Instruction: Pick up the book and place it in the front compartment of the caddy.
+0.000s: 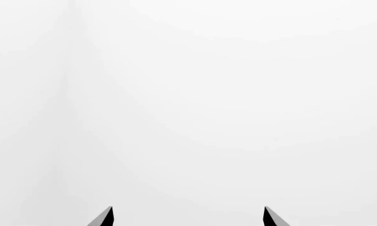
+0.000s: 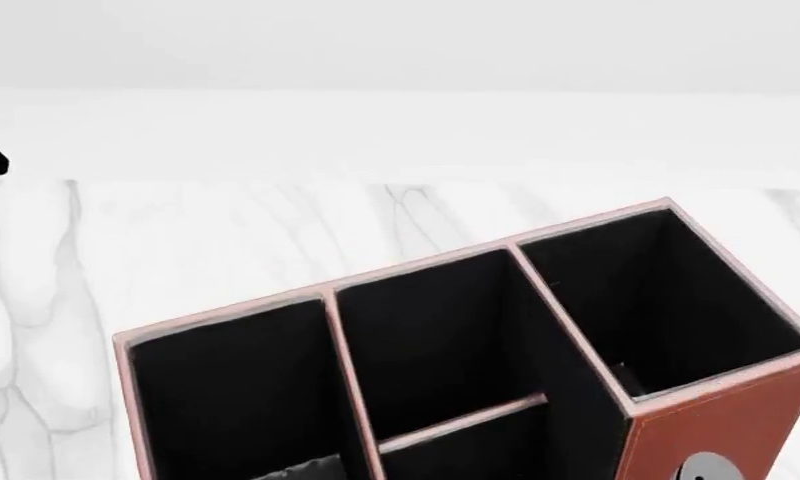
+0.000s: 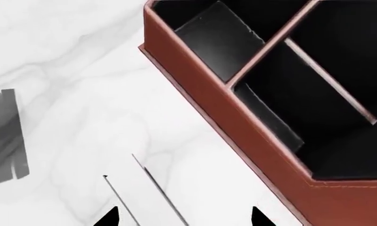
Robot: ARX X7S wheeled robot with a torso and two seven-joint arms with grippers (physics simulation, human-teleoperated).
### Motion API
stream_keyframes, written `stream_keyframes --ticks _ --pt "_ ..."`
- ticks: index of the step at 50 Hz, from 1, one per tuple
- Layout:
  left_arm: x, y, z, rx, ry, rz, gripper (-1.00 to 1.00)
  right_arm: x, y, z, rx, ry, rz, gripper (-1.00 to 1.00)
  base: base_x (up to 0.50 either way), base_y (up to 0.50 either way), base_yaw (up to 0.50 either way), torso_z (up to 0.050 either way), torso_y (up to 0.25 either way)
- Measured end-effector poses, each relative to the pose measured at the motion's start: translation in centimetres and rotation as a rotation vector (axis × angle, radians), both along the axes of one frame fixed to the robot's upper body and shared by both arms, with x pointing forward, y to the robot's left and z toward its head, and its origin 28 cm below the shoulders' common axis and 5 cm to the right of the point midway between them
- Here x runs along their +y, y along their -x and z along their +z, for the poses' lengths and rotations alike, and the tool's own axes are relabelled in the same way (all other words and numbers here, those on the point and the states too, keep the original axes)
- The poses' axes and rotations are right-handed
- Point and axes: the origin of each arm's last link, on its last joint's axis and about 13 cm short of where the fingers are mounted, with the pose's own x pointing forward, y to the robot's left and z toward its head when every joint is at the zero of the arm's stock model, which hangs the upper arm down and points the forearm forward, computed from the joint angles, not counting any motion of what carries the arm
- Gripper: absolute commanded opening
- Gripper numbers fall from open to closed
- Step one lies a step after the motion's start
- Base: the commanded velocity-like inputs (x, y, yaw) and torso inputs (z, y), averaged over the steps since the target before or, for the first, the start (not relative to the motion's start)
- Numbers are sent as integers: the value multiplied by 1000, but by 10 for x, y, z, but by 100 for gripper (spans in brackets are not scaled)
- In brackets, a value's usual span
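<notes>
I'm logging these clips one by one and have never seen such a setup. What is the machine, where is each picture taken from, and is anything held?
It is a simulated two-armed robot on wheels, steered by a person. The head picture looks down on a marble table bearing the caddy, a reddish-brown box with black-lined cells. The other two pictures come from cameras beside each gripper. The left gripper faces blank white, its two black fingertips apart, holding nothing. The right gripper hovers over the table beside the caddy, fingertips also apart. Between them runs a thin white strip with dark edges, possibly the book seen edge-on. I cannot tell for sure.
</notes>
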Motion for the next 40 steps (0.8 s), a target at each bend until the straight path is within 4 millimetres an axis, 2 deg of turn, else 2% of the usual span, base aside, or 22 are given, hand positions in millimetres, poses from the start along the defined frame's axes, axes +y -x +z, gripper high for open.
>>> stream_keyframes --ticks 21,40 --pt "0 0 1 -2 -1 0 100 -1 0 -9 45 45 -10 100 0 0 0 0 0" --pt "-1 0 0 1 -2 -1 100 5 -10 -15 60 51 18 100 0 0 0 0 0"
